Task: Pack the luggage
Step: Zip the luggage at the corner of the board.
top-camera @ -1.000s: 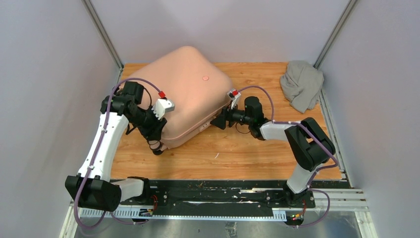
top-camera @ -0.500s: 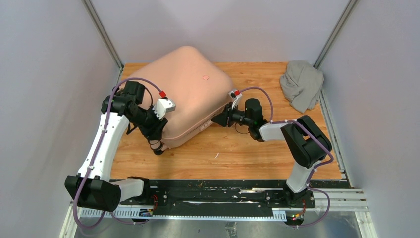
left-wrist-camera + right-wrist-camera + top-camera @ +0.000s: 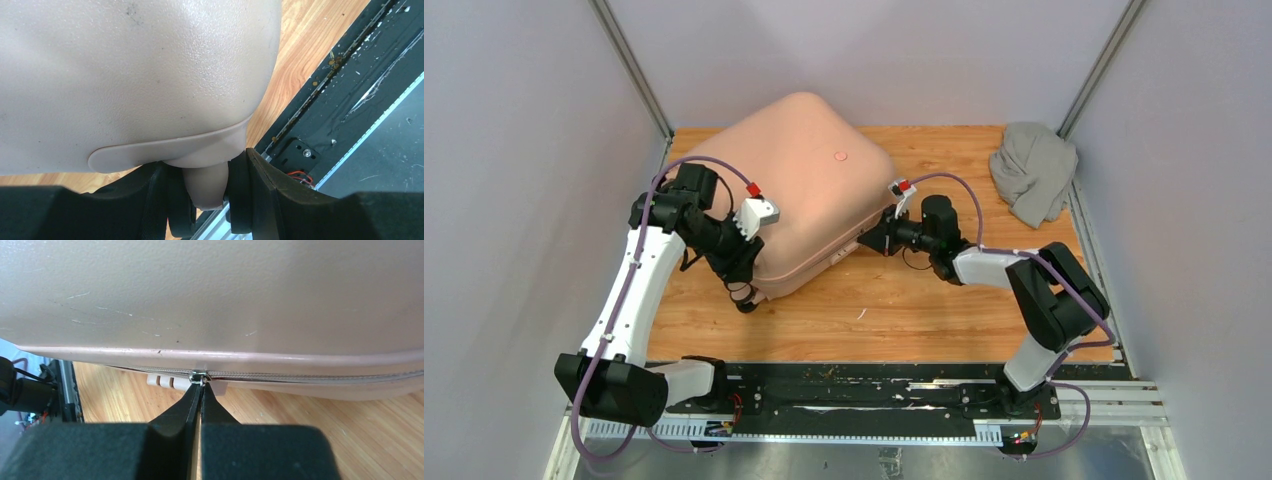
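Right jaws tight on zip pull of closed luggage; left jaws snug around its pink corner stub

Both wrist views are cropping the luggage shell. Tips of the right hand are partly covering the zipper pull. The left hand is mostly hiding behind its wrist overhead.

Left jaws mid-width, right jaws together.
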Available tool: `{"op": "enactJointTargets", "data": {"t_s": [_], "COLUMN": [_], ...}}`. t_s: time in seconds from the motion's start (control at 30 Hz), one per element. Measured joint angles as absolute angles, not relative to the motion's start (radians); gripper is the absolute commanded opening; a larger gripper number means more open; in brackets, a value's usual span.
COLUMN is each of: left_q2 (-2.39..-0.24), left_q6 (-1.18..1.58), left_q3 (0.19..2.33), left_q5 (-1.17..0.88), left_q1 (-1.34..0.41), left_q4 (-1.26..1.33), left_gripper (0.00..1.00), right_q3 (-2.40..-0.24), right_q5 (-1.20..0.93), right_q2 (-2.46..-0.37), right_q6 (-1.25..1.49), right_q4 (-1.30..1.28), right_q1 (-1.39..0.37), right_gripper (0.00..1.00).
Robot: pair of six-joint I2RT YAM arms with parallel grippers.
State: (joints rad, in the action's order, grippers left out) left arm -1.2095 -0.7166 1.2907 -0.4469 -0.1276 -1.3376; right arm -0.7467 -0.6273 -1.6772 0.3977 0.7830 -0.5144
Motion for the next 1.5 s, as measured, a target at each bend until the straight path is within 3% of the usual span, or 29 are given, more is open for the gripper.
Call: {"op": "enactJointTargets", "data": {"t_s": [0.47, 1.07, 1.5], "left_q2": [-1.217, -1.18, -1.156], "left_q6": [-0.681, -0.588, -0.516], "left_q3": [1.291, 1.205, 1.162], "left_q5": [-0.477, -0.44, -0.44], "left_q1": [-0.145, -0.17, -0.17], "left_q4": [-1.322, -1.232, -1.178], "left_gripper": [0.0, 0.0, 0.0], "right_q3": [-0.783, -0.904, -0.937], "right_q5": [-0.532, -0.27, -0.168], "right_q2": [-1.557, -1.552, -1.615], "right_q6": [0.186, 0.205, 0.242], "right_q4": [0.468, 0.247, 0.281], "right_q1": [-0.563, -0.794, -0.936], "right_gripper": [0.0, 0.0, 0.0]}}
